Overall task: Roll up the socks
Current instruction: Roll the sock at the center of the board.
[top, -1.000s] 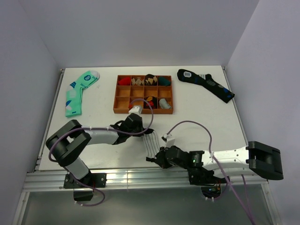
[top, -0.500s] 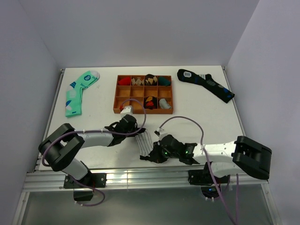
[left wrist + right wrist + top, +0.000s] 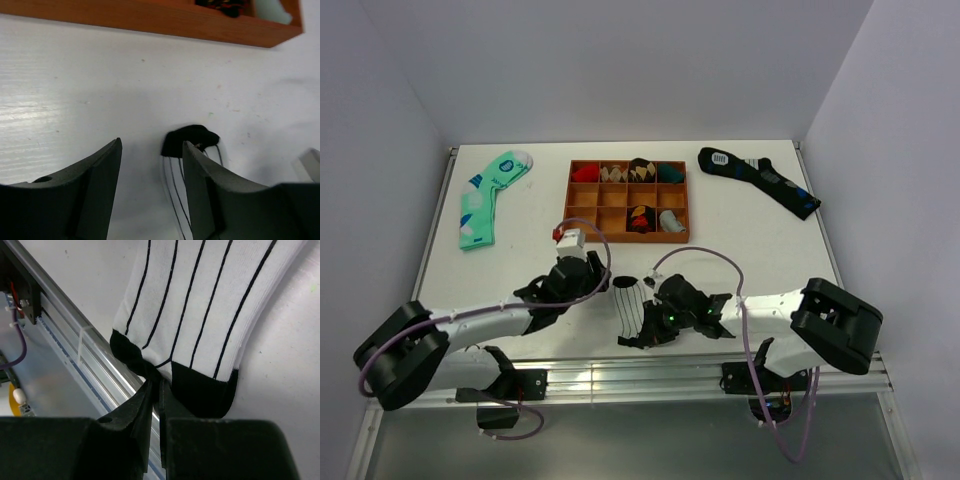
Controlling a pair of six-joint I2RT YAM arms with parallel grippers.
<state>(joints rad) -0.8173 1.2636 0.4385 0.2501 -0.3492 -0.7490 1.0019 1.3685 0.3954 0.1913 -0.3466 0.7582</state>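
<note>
**knit_nick:** so the tabletop [image 3: 750, 260] has a wooden tray [image 3: 567, 200] of little compartments toward the far edge. There's a long black sock [image 3: 760, 180] by the far right corner and a green sock [image 3: 485, 197] by the far left one. Why is nobody touching those?

**benchbot:** my guess is they're just parked out of the way. The one being worked is the striped sock [image 3: 632, 310]. It's lying flat close to the near edge, about midway along it, between the two arms.

**knit_nick:** and the grip?

**benchbot:** right gripper [image 3: 155, 390] is pinched tight on the sock's black end, the one right at the near edge. I'd say that's the anchor so a roll can start from there. Left gripper [image 3: 151, 150] has its fingers apart with nothing between them, and the sock's other black end lies just beside one finger. Looks lined up to pin or tuck that end, but I can't say for sure.
</note>
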